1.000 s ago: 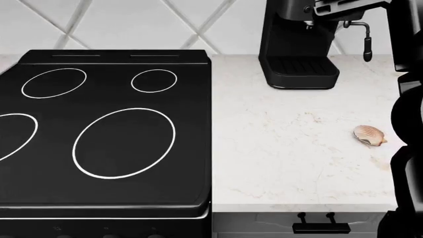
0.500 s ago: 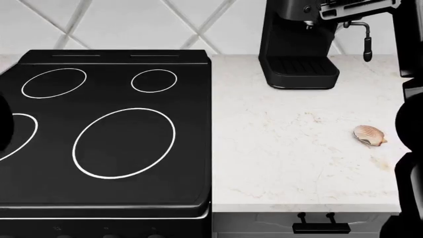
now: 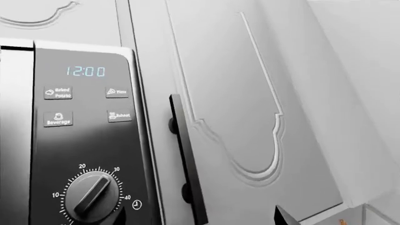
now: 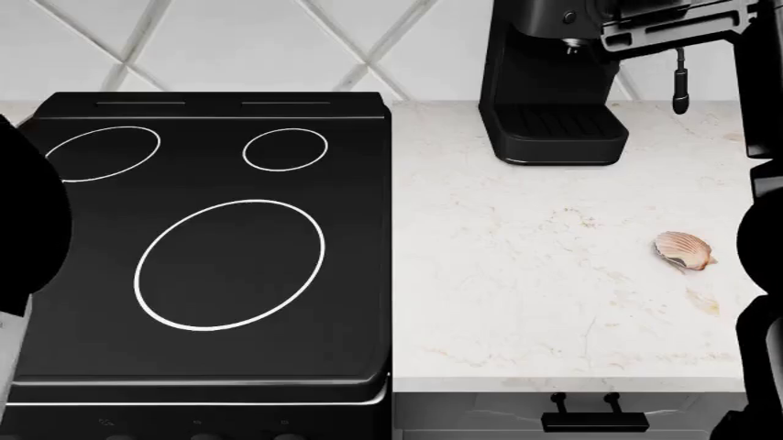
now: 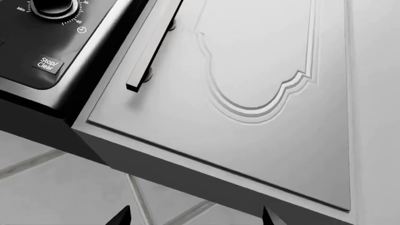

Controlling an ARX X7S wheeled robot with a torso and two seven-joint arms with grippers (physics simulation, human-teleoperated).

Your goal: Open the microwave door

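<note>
The microwave (image 3: 87,140) shows in the left wrist view by its black control panel, with a 12:00 display, several buttons and a timer dial (image 3: 93,197). A strip of its door (image 3: 14,140) lies flush beside the panel. My left gripper (image 3: 201,221) is open in front of the panel's right edge, and both fingertips show. In the right wrist view the microwave's lower corner (image 5: 56,56) with a Stop/Clear button is ahead. My right gripper (image 5: 195,218) is open below it, touching nothing. The microwave is out of the head view.
A white cabinet door (image 3: 250,103) with a black bar handle (image 3: 186,164) is right beside the microwave. In the head view lie a black cooktop (image 4: 208,238), a coffee machine (image 4: 551,92) and a seashell (image 4: 685,249) on the counter (image 4: 538,275). Both arms darken that view's edges.
In the head view my left arm has come into view at the left edge, covering the left burner ring. The right arm's dark shapes have shifted along the right edge and top.
</note>
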